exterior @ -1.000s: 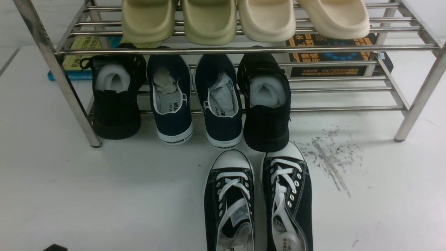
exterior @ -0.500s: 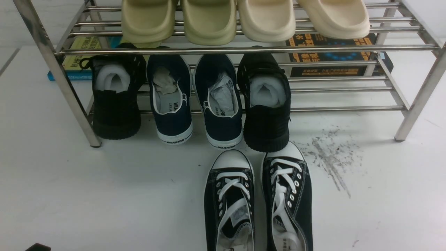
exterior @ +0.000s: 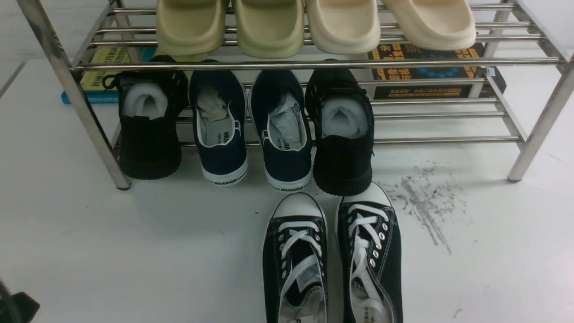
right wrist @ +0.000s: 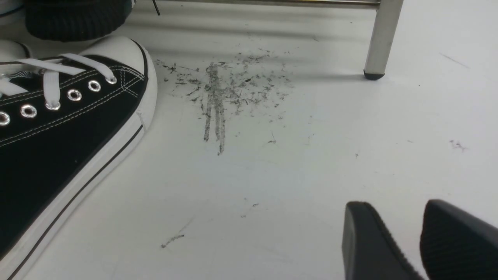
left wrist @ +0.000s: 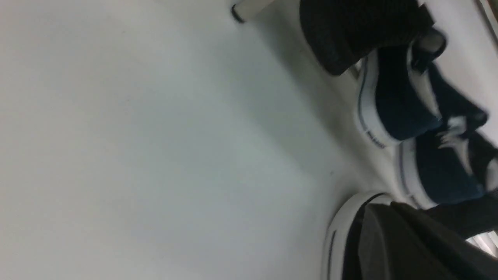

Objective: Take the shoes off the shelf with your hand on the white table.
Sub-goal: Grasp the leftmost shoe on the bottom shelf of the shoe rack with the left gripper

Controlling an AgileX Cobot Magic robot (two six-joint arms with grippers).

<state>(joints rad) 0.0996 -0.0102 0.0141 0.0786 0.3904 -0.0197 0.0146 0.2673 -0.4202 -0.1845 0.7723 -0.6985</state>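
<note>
Now your left gripper [left wrist: 388, 207] has moved farther to the left in the front view, its jaws looking closed and empty, while your right gripper [right wrist: 397, 204] has its jaws slightly apart, also empty. Both navy WARRIOR slip-ons [exterior: 287, 166] remain on the lower tier of the steel shoe rack [exterior: 448, 139], so the removing seems not yet begun

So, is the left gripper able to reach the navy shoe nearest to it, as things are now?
Probably yes: in the front view, bare white table lies between the left gripper and that shoe, though the black sneaker beside it may crowd the fingers.
</note>
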